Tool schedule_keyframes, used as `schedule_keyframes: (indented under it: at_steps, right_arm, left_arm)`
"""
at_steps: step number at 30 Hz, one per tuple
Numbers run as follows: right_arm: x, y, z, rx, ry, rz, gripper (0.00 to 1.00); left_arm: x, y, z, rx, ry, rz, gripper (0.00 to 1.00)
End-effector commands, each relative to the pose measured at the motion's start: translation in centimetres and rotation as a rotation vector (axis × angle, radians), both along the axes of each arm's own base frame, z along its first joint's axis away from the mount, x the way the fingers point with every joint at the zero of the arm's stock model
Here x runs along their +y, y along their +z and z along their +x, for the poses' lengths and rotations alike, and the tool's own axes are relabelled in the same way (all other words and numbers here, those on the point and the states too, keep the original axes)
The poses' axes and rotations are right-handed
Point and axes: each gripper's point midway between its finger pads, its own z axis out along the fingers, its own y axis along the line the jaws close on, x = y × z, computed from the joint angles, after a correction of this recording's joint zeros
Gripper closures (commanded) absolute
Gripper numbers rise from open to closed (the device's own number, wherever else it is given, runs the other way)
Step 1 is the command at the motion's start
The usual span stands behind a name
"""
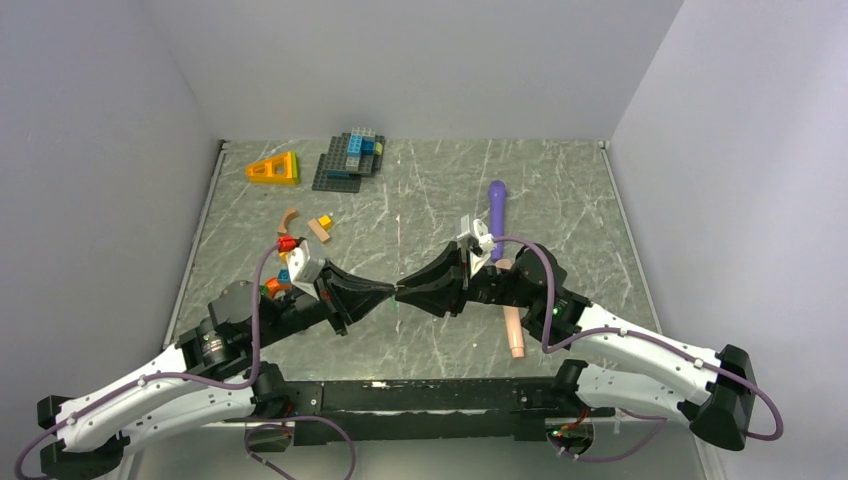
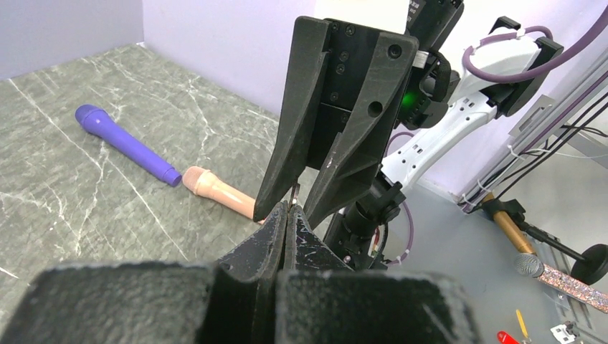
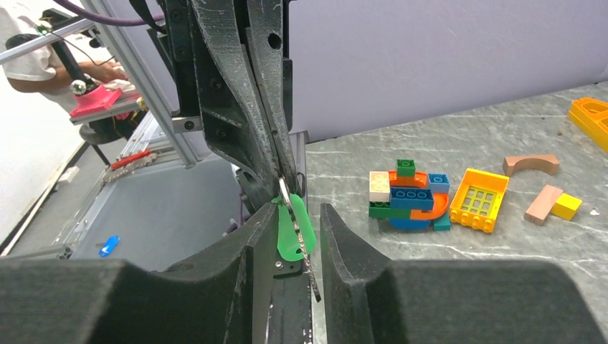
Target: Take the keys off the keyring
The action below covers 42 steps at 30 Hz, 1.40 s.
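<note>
Within left gripper point(image 3: 295, 216), green key point(image 3: 288, 235)

walls point(image 1: 420, 60): plain pale lavender-grey panels boxing three sides | tabletop point(image 1: 560, 190): grey-green marble look, white veins | past the edge: aluminium frame rails point(image 3: 154, 100), grey surface point(image 3: 165, 215) lower down | light: even, kinda soft

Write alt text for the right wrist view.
The shut left gripper dangles the keys, green head foremost, between the open fingers of the right gripper. Coloured toy bricks lie to the right on the grey marbled table.
</note>
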Motion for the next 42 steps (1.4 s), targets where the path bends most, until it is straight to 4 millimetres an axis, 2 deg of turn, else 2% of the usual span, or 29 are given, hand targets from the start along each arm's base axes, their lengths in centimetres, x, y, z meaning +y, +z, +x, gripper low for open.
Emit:
schedule_keyframes:
  at_steps: [1, 6, 26, 42]
  right_arm:
    - [0.0, 3.2, -0.3, -0.055, 0.017, 0.081, 0.70]
    - [0.3, 2.9, -0.1, -0.052, 0.014, 0.074, 0.76]
    - [0.1, 3.6, -1.8, -0.096, 0.098, 0.105, 0.76]
    - [-0.1, 4.1, -0.3, -0.097, 0.010, 0.118, 0.72]
  left_arm:
    - [0.1, 2.1, -0.1, -0.017, 0.001, -0.078, 1.00]
    - [0.0, 2.0, 0.0, -0.014, 0.000, -0.079, 1.00]
    - [0.4, 1.9, 0.4, -0.012, 0.030, -0.074, 1.00]
    - [0.1, 2.0, 0.2, -0.015, 0.012, -0.080, 1.00]
